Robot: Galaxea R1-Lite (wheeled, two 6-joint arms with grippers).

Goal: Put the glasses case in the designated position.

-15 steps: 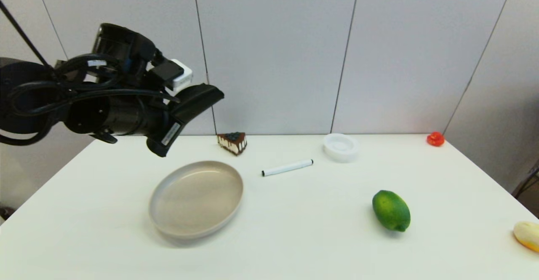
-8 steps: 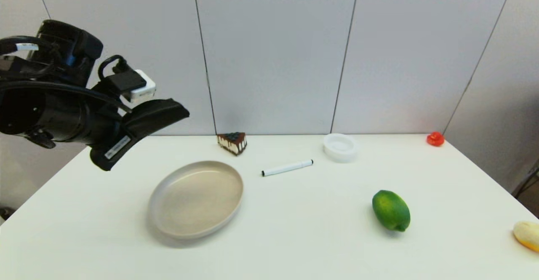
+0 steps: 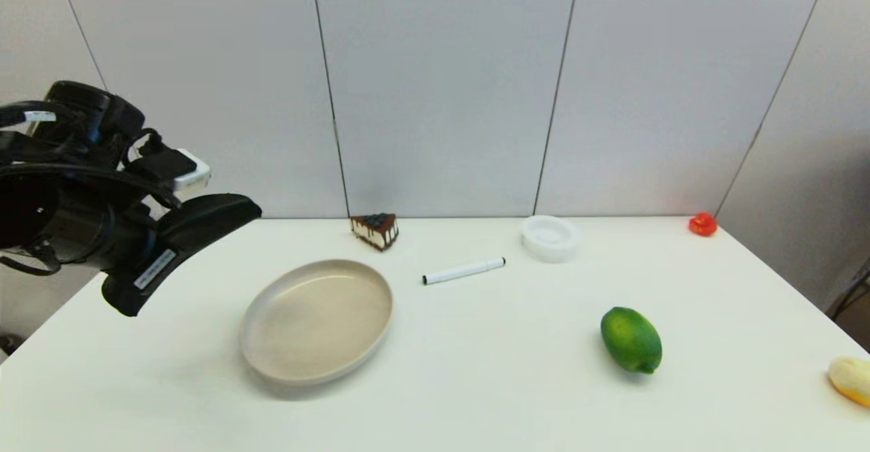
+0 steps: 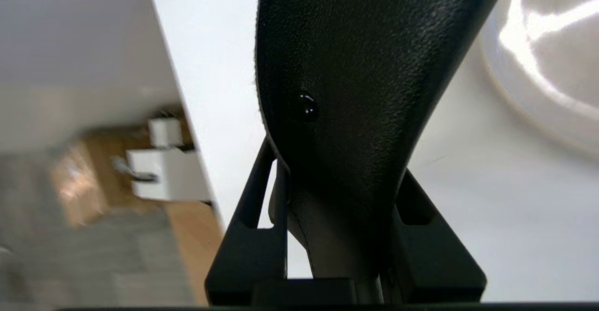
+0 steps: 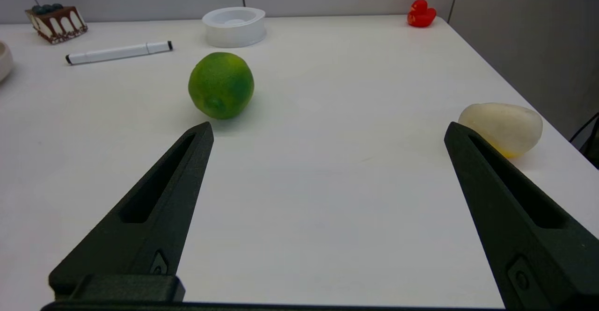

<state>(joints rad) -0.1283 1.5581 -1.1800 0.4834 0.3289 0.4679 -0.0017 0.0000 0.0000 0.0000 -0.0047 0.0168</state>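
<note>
The glasses case (image 3: 204, 221), long and matte black, hangs in the air over the table's left part, left of the beige plate (image 3: 249, 338), with its free end tilted up toward the wall. My left gripper (image 3: 146, 245) is shut on it. The left wrist view shows the case (image 4: 355, 68) pinched between my two fingers (image 4: 252, 203), with white tabletop (image 4: 468, 217) and the table's left edge below. The right gripper (image 5: 330, 131) is open low over the table's right front, holding nothing. It does not show in the head view.
A white marker pen (image 3: 463, 271), a cake slice (image 3: 374, 230) and a white round dish (image 3: 549, 237) lie toward the back. A lime (image 3: 631, 340) and a pale yellow lump (image 3: 849, 379) sit at the right, a red duck (image 3: 703, 224) at the far corner.
My left arm has carried the glasses case leftward and downward, from above the plate's far left side to the table's left edge. Nothing on the table has moved.
</note>
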